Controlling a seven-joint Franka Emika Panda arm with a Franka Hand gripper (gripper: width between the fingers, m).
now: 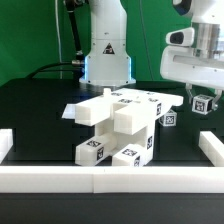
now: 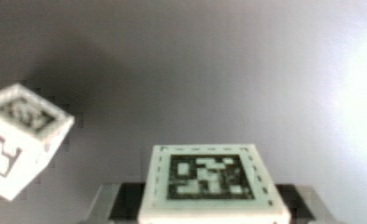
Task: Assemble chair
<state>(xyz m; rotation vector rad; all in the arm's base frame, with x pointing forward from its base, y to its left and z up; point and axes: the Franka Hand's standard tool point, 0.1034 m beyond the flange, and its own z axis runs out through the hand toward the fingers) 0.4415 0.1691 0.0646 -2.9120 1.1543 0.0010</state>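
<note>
The partly joined chair (image 1: 118, 128), a stack of white blocky parts with black-and-white tags, stands mid-table. At the exterior view's right my gripper (image 1: 203, 102) hangs above the table, shut on a small white tagged block (image 1: 202, 101). In the wrist view that block (image 2: 206, 178) sits between my dark fingers (image 2: 130, 200), its tag facing the camera, and my gripper (image 2: 206, 203) is closed on both its sides. A loose tagged cube (image 1: 170, 118) lies on the black table beside the chair, below and left of my gripper. The wrist view shows this cube (image 2: 20, 140) tilted.
A long white border rail (image 1: 110, 181) runs along the front, with side rails running back at the exterior view's left (image 1: 5, 146) and right (image 1: 212, 148). The arm's white base (image 1: 105, 50) stands behind the chair.
</note>
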